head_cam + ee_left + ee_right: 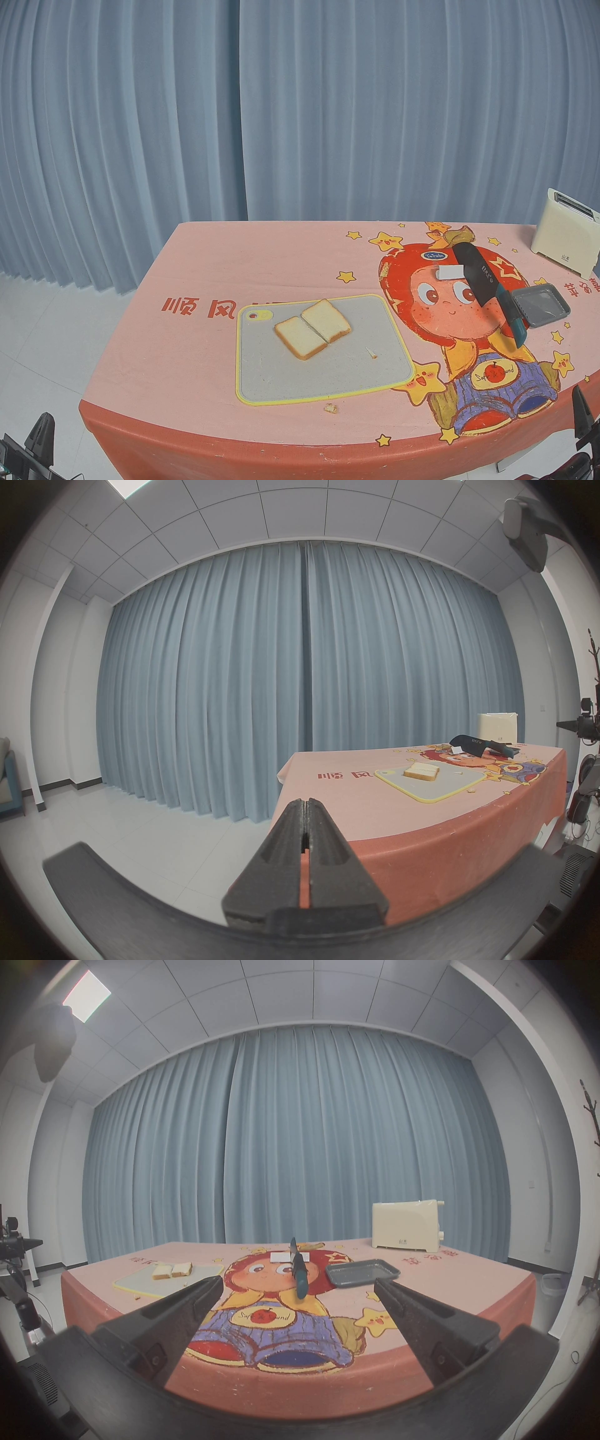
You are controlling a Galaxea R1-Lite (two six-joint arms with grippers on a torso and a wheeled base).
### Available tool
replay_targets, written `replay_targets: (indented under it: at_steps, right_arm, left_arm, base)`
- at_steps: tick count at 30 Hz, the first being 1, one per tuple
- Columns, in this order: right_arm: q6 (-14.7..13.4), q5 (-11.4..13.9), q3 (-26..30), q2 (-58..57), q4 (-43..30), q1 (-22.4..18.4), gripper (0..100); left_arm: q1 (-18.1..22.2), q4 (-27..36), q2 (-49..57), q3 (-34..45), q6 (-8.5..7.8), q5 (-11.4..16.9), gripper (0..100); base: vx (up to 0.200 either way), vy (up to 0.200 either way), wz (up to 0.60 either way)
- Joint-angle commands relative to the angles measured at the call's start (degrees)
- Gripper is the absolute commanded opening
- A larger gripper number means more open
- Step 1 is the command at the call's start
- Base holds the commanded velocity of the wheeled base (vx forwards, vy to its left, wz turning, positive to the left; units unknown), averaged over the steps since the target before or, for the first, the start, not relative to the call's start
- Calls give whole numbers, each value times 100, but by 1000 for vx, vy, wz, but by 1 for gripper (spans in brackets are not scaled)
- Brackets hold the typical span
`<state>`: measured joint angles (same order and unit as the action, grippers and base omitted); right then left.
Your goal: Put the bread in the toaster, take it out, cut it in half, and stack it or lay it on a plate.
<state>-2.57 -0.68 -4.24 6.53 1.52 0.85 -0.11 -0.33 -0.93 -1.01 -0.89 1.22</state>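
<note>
Two bread halves (pixel 312 328) lie side by side on the grey cutting board (pixel 350 375), also seen as bread (pixel 421 771) and bread (pixel 172 1270) in the wrist views. A black-bladed knife (pixel 490 289) with a teal handle rests right of the board, its handle against a grey plate (pixel 542 304). The cream toaster (pixel 567 233) stands at the far right. My left gripper (pixel 305 845) is shut and empty, off the table's front left corner. My right gripper (pixel 297 1291) stands open off the front right edge.
The table carries a pink cartoon cloth (pixel 206 275). A crumb (pixel 330 408) lies in front of the board near the table's front edge. A white block (pixel 450 272) props the knife blade. A blue curtain hangs behind the table.
</note>
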Motion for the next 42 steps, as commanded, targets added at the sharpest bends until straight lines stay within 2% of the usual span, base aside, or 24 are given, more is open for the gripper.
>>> replay_targets:
  at_steps: [1, 4, 5, 6, 7, 8, 9, 10, 13, 18, 23, 29, 31, 35, 38, 41, 42]
  right_arm:
    - [2, 139, -332, 480, 6, 20, 100]
    - [2, 543, -411, 973, 50, 38, 100]
    - [-6, 833, -463, 1219, 59, 55, 100]
    - [-6, 956, -499, 1324, 76, 55, 100]
    - [-50, 1220, -604, 1544, 76, 29, 100]
    - [-68, 1360, -736, 1746, 41, 3, 100]
    - [-68, 1378, -754, 1781, 41, 3, 100]
    - [-68, 1527, -912, 2089, 32, 20, 100]
    - [-24, 1571, -1017, 2352, 59, 64, 100]
    - [46, 1844, -1228, 3143, 85, 530, 100]
    - [73, 1879, -1843, 3996, 94, 653, 100]
    - [380, 1826, -2573, 4901, 103, 732, 100]
    - [389, 1817, -2643, 5007, 94, 767, 100]
    - [433, 1712, -2845, 5411, 85, 1084, 100]
    - [582, 1642, -2872, 5622, 94, 1356, 100]
    - [600, 1606, -2933, 5815, 94, 1497, 100]
    - [600, 1527, -3004, 6026, 94, 1664, 100]
  left_arm:
    - [2, -2, -4, 101, 1, 1, 0]
    - [2, -2, -4, 101, 1, 1, 0]
    - [2, -2, -4, 101, 1, 1, 0]
    - [2, -2, -13, 101, 1, 1, 0]
    - [2, -2, -4, 101, 1, 1, 0]
    - [2, -2, -4, 101, 1, 1, 0]
    - [2, -2, -4, 101, 1, 1, 0]
    - [2, -2, -4, 101, 1, 1, 0]
    - [-7, -2, -4, 101, -8, 10, 0]
    - [2, -2, -4, 101, -8, 10, 0]
    - [2, -2, -4, 101, 10, 1, 0]
    - [2, -2, -4, 101, 1, 1, 0]
    - [2, -2, -4, 101, 1, 1, 0]
    - [2, -2, -4, 101, 10, 1, 0]
    - [2, -2, -4, 101, 10, 1, 0]
    - [2, -2, -4, 101, 10, 1, 0]
    - [2, -2, -4, 101, 19, -8, 0]
  base:
    - [0, 0, 0]
    - [0, 0, 0]
    - [0, 0, 0]
    - [0, 0, 0]
    - [0, 0, 0]
    - [0, 0, 0]
    - [0, 0, 0]
    - [0, 0, 0]
    - [0, 0, 0]
    - [0, 0, 0]
    - [0, 0, 0]
    - [0, 0, 0]
    - [0, 0, 0]
    - [0, 0, 0]
    - [0, 0, 0]
    - [0, 0, 0]
    - [0, 0, 0]
